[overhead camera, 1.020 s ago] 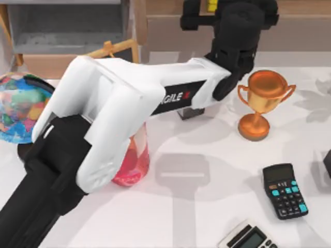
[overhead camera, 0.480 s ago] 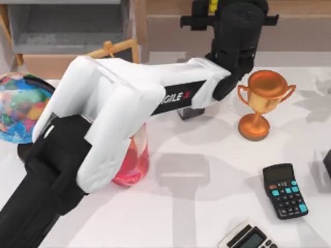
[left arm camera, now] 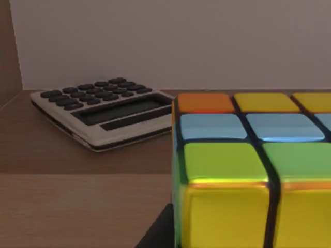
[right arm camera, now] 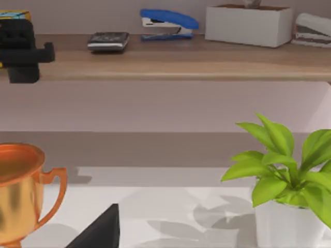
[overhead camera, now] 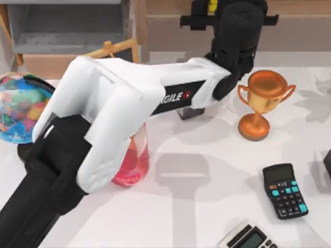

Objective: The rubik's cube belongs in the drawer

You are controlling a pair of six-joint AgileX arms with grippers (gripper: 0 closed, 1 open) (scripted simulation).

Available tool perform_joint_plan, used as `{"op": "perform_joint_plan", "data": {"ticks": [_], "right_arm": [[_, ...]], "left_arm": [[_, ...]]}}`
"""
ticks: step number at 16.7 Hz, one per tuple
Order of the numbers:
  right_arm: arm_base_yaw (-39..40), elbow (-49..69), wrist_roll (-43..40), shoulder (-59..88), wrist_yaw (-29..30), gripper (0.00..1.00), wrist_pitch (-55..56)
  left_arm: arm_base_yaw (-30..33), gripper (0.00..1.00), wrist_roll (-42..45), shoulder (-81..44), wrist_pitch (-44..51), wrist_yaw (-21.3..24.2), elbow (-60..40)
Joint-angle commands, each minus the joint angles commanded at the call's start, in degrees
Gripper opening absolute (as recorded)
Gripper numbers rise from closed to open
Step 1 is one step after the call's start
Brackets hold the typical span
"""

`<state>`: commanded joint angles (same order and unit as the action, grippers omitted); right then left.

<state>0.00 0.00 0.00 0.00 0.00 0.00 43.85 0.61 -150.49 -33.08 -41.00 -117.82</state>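
The rubik's cube, with yellow, green, blue and orange tiles, sits between the fingers of my left gripper, which is shut on it. One dark fingertip presses its side. The left arm reaches across the table to the back, holding the cube just above a wooden shelf. In the top view only a yellow sliver of the cube shows. A grey-lined wooden compartment that looks like the drawer stands at the back left, well away from the cube. My right gripper is parked at the table's right edge.
A beige calculator lies on the shelf beside the cube. On the table stand a copper trophy, a globe, a pink flask, a small dark block, two calculators and a potted plant.
The left gripper closed on the cube over the shelf, then held still. Nothing else moved.
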Motion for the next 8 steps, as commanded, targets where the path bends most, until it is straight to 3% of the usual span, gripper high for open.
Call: {"op": "perform_joint_plan", "data": {"ticks": [8], "right_arm": [[0.0,0.0,0.0,0.0,0.0,1.0,0.0]], "left_arm": [[0.4,0.0,0.0,0.8,-0.2,-0.1,0.3]]}}
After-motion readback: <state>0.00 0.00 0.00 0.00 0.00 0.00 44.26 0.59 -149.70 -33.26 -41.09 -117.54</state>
